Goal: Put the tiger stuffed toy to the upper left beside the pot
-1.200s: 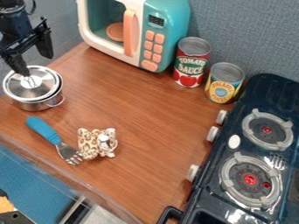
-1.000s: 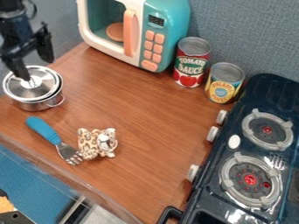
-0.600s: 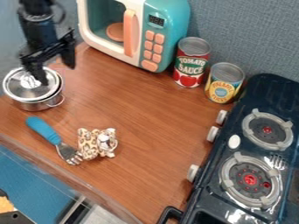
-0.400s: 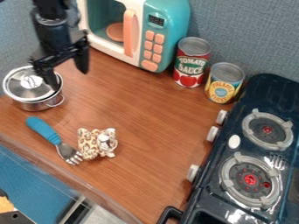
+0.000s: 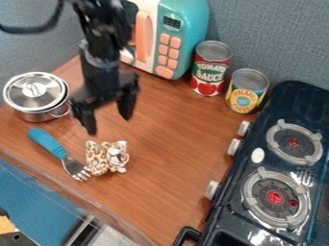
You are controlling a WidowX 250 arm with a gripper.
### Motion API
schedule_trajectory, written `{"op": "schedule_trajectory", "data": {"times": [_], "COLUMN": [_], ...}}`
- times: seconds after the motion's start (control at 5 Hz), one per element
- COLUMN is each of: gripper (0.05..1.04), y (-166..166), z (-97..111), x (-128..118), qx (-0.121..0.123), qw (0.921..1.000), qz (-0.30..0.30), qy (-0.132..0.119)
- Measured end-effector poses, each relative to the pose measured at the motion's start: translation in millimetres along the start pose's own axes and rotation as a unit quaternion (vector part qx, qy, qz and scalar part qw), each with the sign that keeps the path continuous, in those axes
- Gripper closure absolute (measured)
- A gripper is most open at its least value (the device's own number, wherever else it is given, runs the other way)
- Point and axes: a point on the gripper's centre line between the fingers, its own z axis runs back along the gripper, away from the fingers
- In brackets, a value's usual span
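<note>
Wood-grain counter (image 5: 173,144) under tiger toy (image 5: 99,157), blue-grey wall (image 5: 276,38) behind.

Blurred arm (image 5: 101,53) and fingers (image 5: 127,104), edge-cropped microwave (image 5: 185,38) and stove (image 5: 273,161).

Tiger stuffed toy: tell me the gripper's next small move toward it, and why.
I'd probably shift the open gripper slightly toward the camera, over the tiger stuffed toy, before lowering. Its fingers are spread with nothing between them, and the toy lies nearer the camera, close beside the blue-handled fork.
</note>
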Motion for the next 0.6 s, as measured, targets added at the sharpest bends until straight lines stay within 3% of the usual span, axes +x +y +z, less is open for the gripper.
{"op": "schedule_trajectory", "data": {"times": [0.2, 0.6], "gripper": [0.083, 0.083], "y": [-3.9, -7.4], "z": [-11.9, -42.7], "x": [-11.1, -27.1], "qx": [-0.007, 0.021], "qw": [0.9998, 0.9982], "qz": [-0.018, -0.041], "qy": [0.012, 0.038]}}
